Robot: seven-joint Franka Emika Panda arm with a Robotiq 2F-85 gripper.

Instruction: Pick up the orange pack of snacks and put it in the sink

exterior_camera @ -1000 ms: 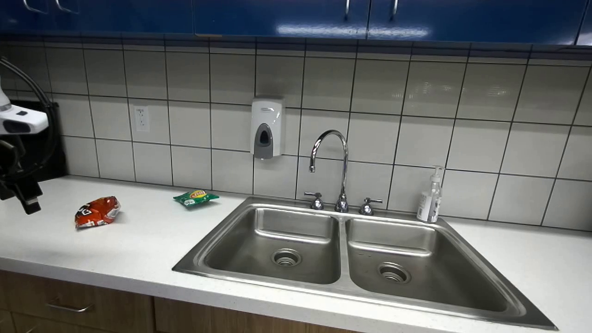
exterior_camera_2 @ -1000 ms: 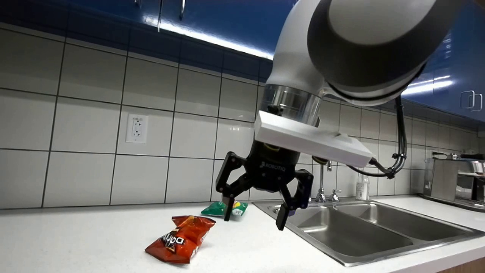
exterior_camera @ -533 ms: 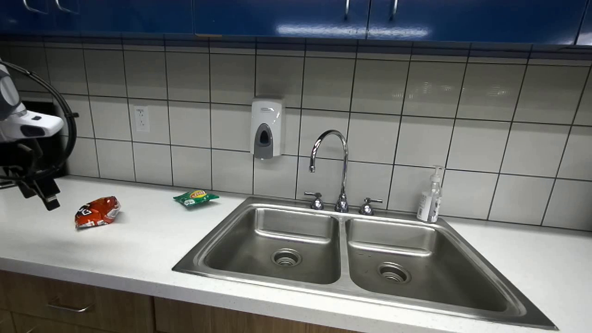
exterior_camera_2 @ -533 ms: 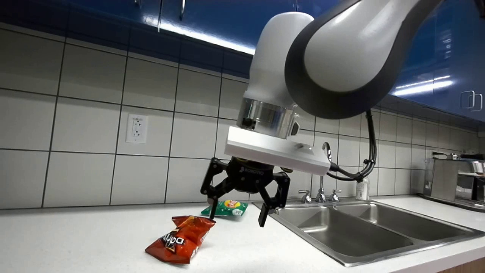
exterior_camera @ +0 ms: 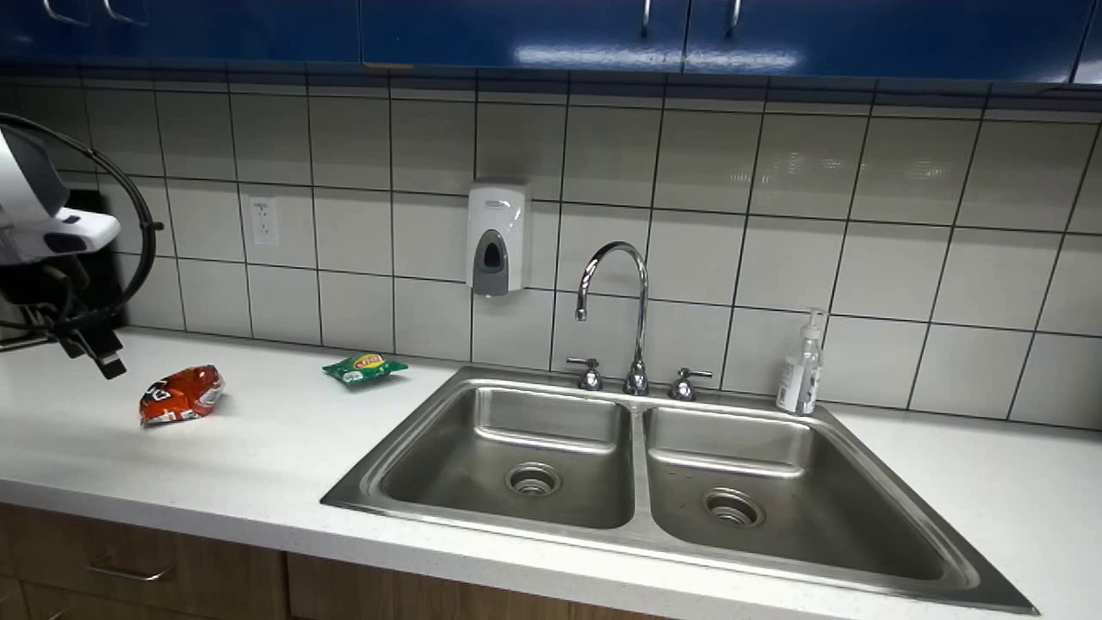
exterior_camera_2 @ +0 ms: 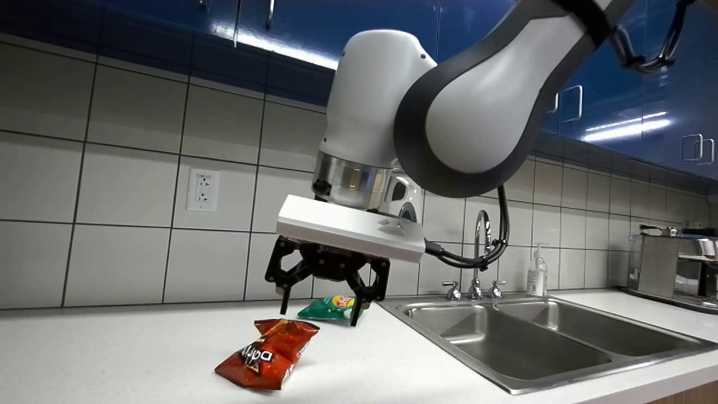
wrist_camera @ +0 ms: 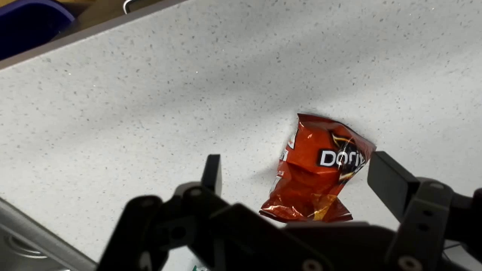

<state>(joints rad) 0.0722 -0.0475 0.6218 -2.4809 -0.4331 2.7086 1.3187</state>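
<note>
Gripper (exterior_camera_2: 320,314) hangs over the counter (wrist_camera: 150,94), fingers (wrist_camera: 391,184) spread wide, nothing held; in an exterior view the arm (exterior_camera: 30,185) is cut off by the frame and only one fingertip reads clearly. Orange snack pack (wrist_camera: 316,169) lies on the counter lower down, not touched, between the fingers as the wrist view sees it, nearer one of them. Looks light, soft, puffy; shiny film, so probably slippery and quick to slide if nudged, contents likely to crumble under a hard squeeze. Best hold, likely: across the middle, fingers low either side, gentle close. Underside hidden, lettering runs out of sight round the fold. Green bag (exterior_camera_2: 328,310) beyond, a finger in front of part of it in an exterior view; wrist view gets just a sliver at the bottom edge. Sink (exterior_camera: 640,482) sits well apart from the pack; wrist view catches one dim corner, rest cut off.
</note>
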